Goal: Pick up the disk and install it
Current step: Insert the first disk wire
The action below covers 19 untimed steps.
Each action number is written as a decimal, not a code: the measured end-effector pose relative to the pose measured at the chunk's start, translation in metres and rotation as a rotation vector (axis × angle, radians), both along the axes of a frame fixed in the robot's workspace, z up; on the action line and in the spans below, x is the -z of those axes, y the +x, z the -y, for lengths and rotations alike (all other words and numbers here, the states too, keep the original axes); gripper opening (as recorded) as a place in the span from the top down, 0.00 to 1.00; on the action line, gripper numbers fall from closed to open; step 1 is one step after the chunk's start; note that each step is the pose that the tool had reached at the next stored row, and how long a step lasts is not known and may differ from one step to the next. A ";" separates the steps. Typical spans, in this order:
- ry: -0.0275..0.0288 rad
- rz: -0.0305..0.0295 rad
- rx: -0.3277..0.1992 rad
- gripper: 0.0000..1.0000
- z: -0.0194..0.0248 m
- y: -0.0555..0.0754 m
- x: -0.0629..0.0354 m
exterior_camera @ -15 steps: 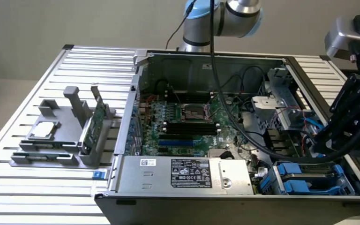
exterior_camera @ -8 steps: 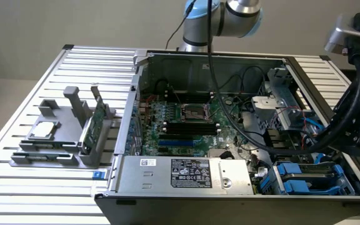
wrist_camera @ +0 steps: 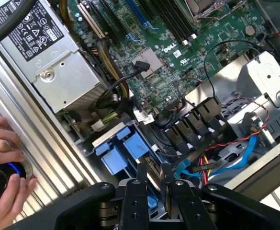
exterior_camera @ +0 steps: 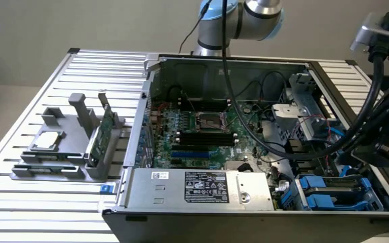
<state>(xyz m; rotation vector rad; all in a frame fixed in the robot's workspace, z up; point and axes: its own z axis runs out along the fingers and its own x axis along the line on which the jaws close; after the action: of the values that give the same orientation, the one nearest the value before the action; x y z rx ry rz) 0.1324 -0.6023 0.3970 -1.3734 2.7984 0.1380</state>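
One disk (exterior_camera: pixel 334 185) lies in the case's (exterior_camera: pixel 248 216) bay, five o'clock in the exterior view. The tool (wrist_camera: pixel 153 166) is near it; whether it grips, I cannot tell. A skewed push could snag the loose cables (wrist_camera: pixel 211 163) beside it.

Person's hand (wrist_camera: pixel 1 151) cropped at edge

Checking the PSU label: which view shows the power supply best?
Exterior view: the power supply shows whole, its label facing the camera. The wrist view catches one end and part of that label.
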 end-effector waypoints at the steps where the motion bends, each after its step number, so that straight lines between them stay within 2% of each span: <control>1: 0.0000 0.0000 0.013 0.75 0.0000 0.000 0.0000; 6: 0.0013 0.0001 0.055 0.75 0.0001 0.001 0.0000; 9: 0.0044 0.0003 0.074 0.75 0.0000 0.002 0.0000; 15: 0.0147 0.0004 0.104 0.75 0.0000 0.006 0.0000; 19: 0.0252 0.0007 0.125 0.75 0.0000 0.008 0.0001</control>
<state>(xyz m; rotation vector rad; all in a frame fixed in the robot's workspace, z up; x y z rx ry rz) 0.1401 -0.6023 0.3969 -1.1884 2.8616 0.1696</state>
